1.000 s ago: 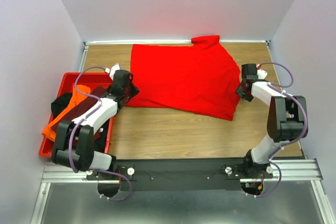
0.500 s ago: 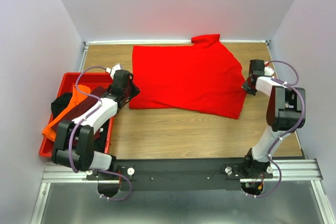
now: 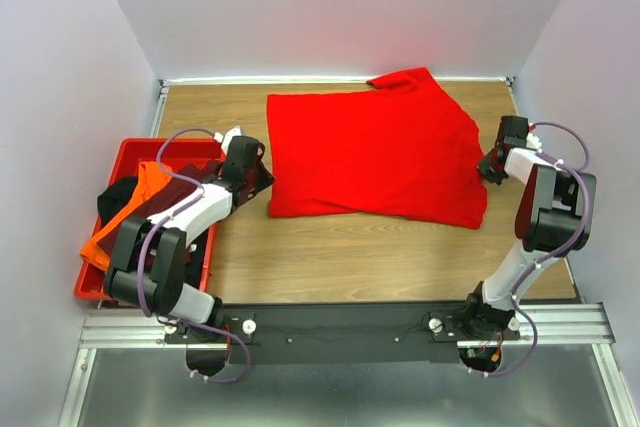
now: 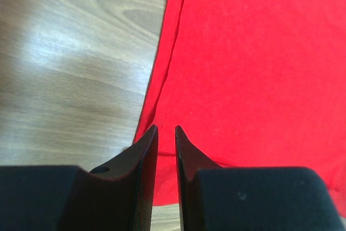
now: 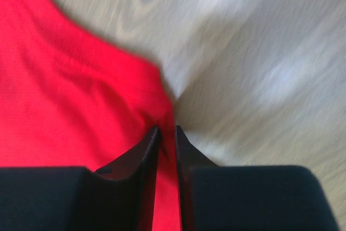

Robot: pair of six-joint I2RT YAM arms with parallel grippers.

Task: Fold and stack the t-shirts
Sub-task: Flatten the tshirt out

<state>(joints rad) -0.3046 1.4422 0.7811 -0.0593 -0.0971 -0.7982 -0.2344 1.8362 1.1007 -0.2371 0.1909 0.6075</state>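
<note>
The bright red t-shirt [image 3: 375, 152] lies spread on the wooden table. My left gripper [image 3: 262, 179] is at its left lower corner, jaws nearly closed with nothing between them [image 4: 166, 128]. My right gripper [image 3: 488, 165] is at its right edge, jaws pinched on the cloth's edge [image 5: 166, 128]. The shirt fills most of the left wrist view [image 4: 259, 63] and the left half of the right wrist view [image 5: 65, 79]. The orange shirt [image 3: 108, 239], dark maroon shirt [image 3: 160, 209] and black shirt [image 3: 115, 197] lie heaped in the crate at the left.
The rigid red plastic crate [image 3: 135, 150] stands at the table's left edge beside the left arm. Bare wood [image 3: 350, 257] runs along the front of the table. Walls close in the back and both sides.
Both grippers have moved to the right, and the red shirt has slid right with them; its left edge now lies farther from the crate.
</note>
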